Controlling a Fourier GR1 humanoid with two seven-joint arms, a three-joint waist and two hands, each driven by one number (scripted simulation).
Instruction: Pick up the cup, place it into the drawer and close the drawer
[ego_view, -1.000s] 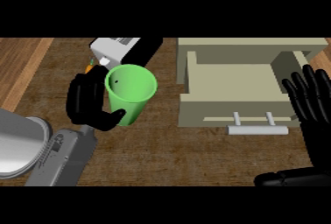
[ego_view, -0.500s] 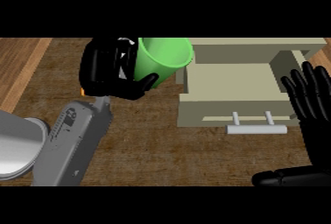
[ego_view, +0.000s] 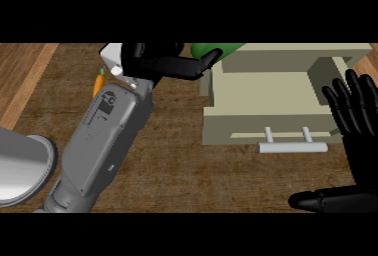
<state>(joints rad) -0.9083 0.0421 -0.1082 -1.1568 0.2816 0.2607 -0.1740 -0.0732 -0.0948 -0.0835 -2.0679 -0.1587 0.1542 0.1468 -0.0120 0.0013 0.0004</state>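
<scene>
Green cup (ego_view: 214, 49) now at top edge of view, mostly cut off, only a sliver of wall showing just above the drawer's back left corner. Half a second ago shown nearly whole, tilted, further left and lower; a second ago upright, well left of the drawer. Carried up and rightward since then.

Left hand (ego_view: 166, 64) curled round cup, fingers wrapped across its lower side, thumb end touching near drawer corner. Grey left forearm (ego_view: 100, 145) stretched diagonally from lower left up to the hand, longer in view than before.

Drawer (ego_view: 221, 125) pulled open, beige, interior bare, white bar handle (ego_view: 292, 146) at front. Same position as in earlier frames.

Right hand (ego_view: 354, 120) at right edge beside drawer, fingers straight and spread, pointing up, thumb low at bottom right; unchanged, resting.

Small orange carrot (ego_view: 97, 82) peeking out left of left wrist, on wooden counter (ego_view: 192, 175). Grey rounded body part at lower left edge.
</scene>
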